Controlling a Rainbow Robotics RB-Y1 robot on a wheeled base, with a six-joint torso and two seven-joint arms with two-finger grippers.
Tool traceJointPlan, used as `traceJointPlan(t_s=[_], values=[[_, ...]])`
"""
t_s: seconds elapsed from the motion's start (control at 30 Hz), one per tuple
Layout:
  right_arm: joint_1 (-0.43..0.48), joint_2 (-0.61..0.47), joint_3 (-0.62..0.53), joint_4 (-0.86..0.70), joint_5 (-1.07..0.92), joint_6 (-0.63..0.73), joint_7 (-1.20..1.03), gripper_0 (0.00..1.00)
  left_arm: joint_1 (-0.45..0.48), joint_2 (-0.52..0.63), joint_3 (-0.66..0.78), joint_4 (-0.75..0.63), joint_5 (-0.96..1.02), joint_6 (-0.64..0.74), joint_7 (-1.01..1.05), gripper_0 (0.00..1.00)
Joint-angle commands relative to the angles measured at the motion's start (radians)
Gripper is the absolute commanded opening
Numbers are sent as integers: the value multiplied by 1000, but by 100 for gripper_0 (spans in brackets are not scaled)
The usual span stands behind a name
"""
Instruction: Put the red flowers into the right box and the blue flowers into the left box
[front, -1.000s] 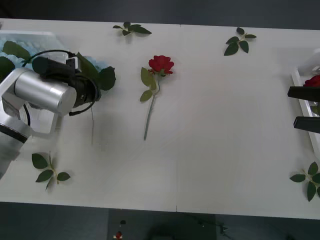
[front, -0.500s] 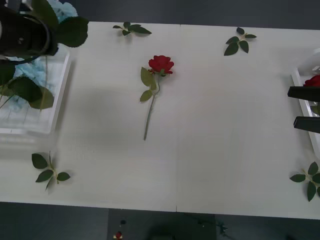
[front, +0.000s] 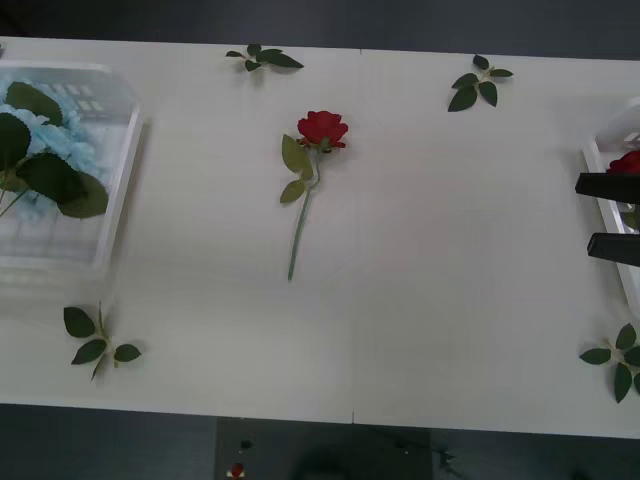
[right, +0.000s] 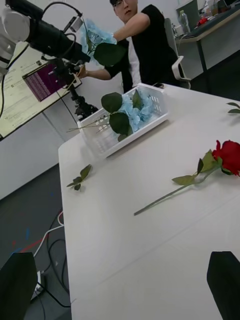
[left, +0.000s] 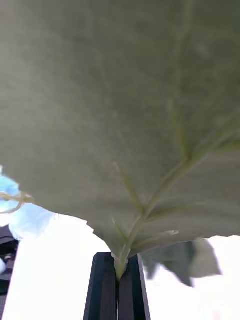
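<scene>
Left gripper high in the upper left of the right wrist frame, clamped on a blue flower, pale petals and one big dark leaf hanging off the tip. Up close in the left wrist frame: two black fingers pressed together at bottom centre, pinching the leaf stalk, the wide green underside of the leaf spread across the upper frame, a scrap of blue petal at the left edge.

Over to the left box, upper left of the front frame, resting on the table, with blue flowers and dark leaves already lying inside.

Dead centre, a little above the middle of the front frame: one rose flat on the table, bloom toward the top, stem trailing down, well apart from both boxes.

At the right edge, the right gripper, black fingers spread apart, clamped on nothing, hovering over the right box. Just above the upper finger, a glimpse of red bloom inside that box.

Loose leaf sprigs scattered around: top centre, upper right, lower left, lower right.
</scene>
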Motion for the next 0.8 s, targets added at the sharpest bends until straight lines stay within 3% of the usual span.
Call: traceJointPlan(t_s=[0.03,0.13,0.17,0.2,0.23,0.33,0.53,0.8], values=[[-3,-5,-8,-20,-8,6,15,100,37,25,26,81,13,-81,-106,0],[-3,-5,-8,-20,-8,6,15,100,36,25,28,138,32,-110,-157,5],[-3,-5,-8,-20,-8,6,15,100,36,25,28,149,34,-124,-166,22],[-3,-5,-8,-20,-8,6,15,100,34,24,23,156,37,-139,-167,54],[-3,-5,-8,-20,-8,6,15,100,36,25,17,158,37,-150,-167,75],[-3,-5,-8,-20,-8,6,15,100,36,25,11,155,43,-150,-167,97],[-3,-5,-8,-20,-8,6,15,100,1,18,-15,95,174,-51,-190,100],[-3,-5,-8,-20,-8,6,15,100,-183,-136,-156,-35,178,180,-65,100]])
